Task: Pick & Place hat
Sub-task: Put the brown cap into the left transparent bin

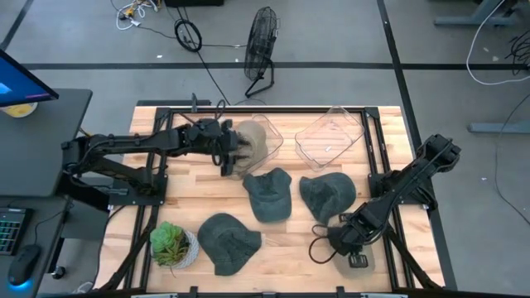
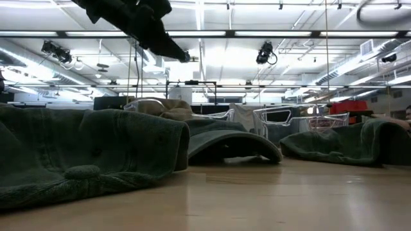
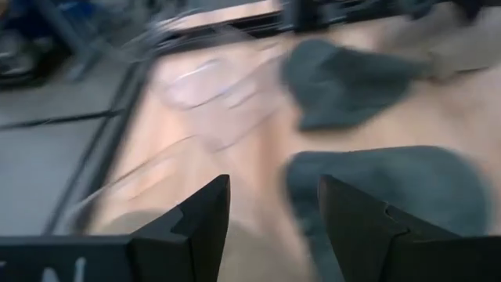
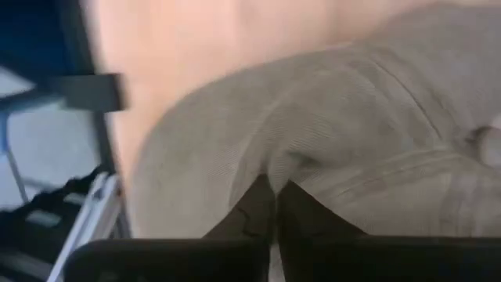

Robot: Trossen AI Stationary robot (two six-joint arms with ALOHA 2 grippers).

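Three dark green hats lie on your table (image 1: 207, 186) in the high view: one (image 1: 268, 193) at centre, one (image 1: 328, 194) toward 3 o'clock of it, one (image 1: 226, 241) toward 7 o'clock beside the potted plant (image 1: 172, 243); a beige hat (image 1: 252, 139) sits in the left clear bin (image 1: 263, 142) at 12 o'clock, with an empty clear bin (image 1: 331, 136) next to it toward 1 o'clock; your left gripper (image 1: 228, 153) hovers at that left bin's edge; your right gripper (image 1: 348, 240) is down at 5 o'clock on a second beige hat (image 1: 363, 255) near the table's corner.

From the low view, the green hats slump flat on the wood, so judge them soft, light and limp; the nearest one (image 2: 83, 154) sags in folds; only my left gripper's tips show here.

Your left wrist view shows its fingers (image 3: 196, 227) spread apart with nothing between them, above a green hat (image 3: 391, 188).

Your right wrist view shows the fingers (image 4: 262, 205) pressed together, pinching a fold of the beige corduroy hat (image 4: 337, 117); expect the cloth to drape and swing when lifted; a pinch at the crown or the stiffer brim edge should hold best, since a thin fold may slip out.
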